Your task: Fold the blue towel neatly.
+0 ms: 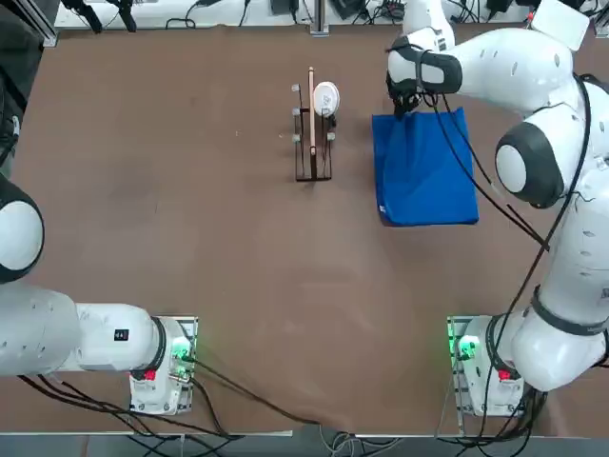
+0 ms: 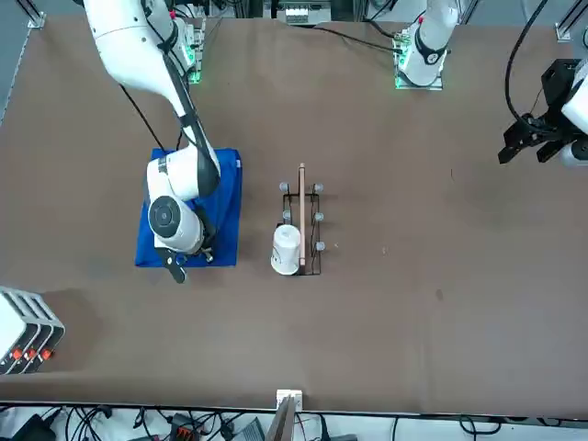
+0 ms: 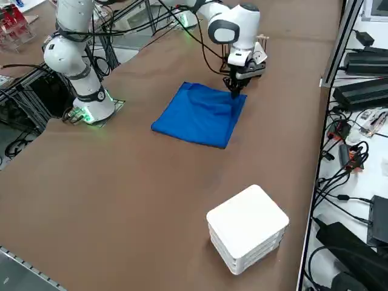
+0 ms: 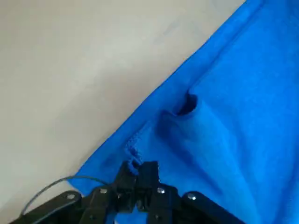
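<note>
The blue towel (image 4: pixel 252 102) is pinched at its edge by the right claw (image 4: pixel 135 179), closed on it! The cloth is puckered up into a fold just beyond the fingertips, with another layer spread beneath, and the pale counter (image 4: pixel 84 70) is left bare alongside.

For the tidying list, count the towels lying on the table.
1: the bright blue cloth towel, on the brown table beneath the right hand. Any underneath would be hidden.
</note>
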